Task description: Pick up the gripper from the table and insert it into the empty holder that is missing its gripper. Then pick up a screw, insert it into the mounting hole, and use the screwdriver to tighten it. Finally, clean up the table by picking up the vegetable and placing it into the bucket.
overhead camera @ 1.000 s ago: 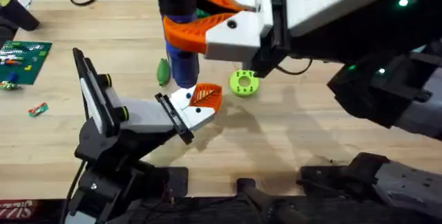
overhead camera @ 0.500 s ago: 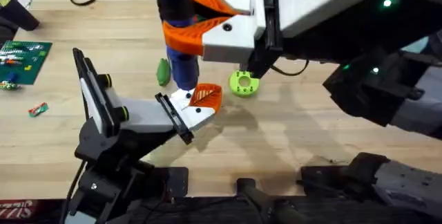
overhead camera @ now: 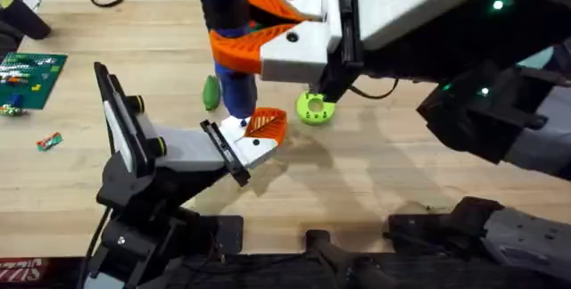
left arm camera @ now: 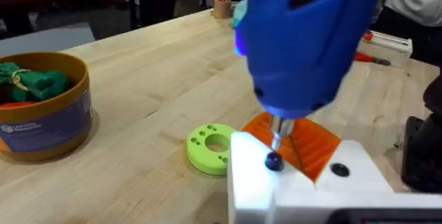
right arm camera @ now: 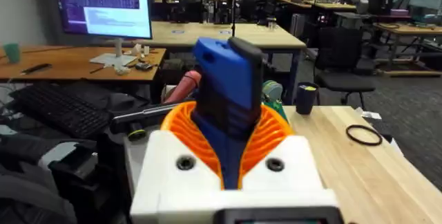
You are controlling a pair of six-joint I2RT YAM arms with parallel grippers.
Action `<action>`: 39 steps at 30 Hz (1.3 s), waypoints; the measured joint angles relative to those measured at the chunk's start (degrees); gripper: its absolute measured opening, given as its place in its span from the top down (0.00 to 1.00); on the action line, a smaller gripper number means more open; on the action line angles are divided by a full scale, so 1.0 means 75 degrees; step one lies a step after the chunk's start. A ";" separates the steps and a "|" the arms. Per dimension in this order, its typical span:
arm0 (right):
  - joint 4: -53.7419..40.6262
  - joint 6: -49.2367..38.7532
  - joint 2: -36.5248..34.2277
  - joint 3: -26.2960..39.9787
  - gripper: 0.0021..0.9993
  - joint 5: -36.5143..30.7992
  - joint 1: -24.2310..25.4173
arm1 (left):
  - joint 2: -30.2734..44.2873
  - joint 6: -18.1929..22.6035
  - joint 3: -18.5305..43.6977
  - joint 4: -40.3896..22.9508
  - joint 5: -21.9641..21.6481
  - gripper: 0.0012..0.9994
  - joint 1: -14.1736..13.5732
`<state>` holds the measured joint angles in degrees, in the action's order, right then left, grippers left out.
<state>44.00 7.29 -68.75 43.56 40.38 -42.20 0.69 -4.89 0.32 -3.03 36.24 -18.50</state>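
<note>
Since a second ago the right gripper (overhead camera: pixel 259 23) has drifted slightly left, jaws clamped on the screwdriver (overhead camera: pixel 230 48), upright over the holder (overhead camera: pixel 192 151); rigid and smooth, best gripped mid-handle.

- The overhead camera looks down and forward over the table (overhead camera: pixel 410 173); the right gripper (overhead camera: pixel 268 23) rises close beneath it, large, clamped on the screwdriver (overhead camera: pixel 227 39).
- The right wrist camera sits just behind its own gripper (right arm camera: pixel 231 137), facing along it past the screwdriver (right arm camera: pixel 228 92) toward desks and monitors in the room.
- The left wrist camera looks from very near at the screwdriver (left arm camera: pixel 304 41), its tip on the holder (left arm camera: pixel 297 182).
- The lime-green disc (left arm camera: pixel 213 148), beside the tip, also appears overhead (overhead camera: pixel 314 108).
</note>
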 joint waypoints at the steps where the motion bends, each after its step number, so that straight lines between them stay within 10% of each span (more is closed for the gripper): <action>1: -0.0025 0.0000 0.0000 0.0001 0.93 0.0000 -0.0003 | 0.0000 0.0002 0.0000 0.0000 -0.0001 0.99 0.0000; 39: -0.0168 -0.0100 0.0000 -0.0002 0.93 -0.0265 -0.0201 | 0.0000 0.0001 0.0000 0.0000 -0.0001 0.99 0.0000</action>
<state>42.74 6.54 -68.75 43.55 38.39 -43.70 0.69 -4.88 0.32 -3.03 36.23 -18.50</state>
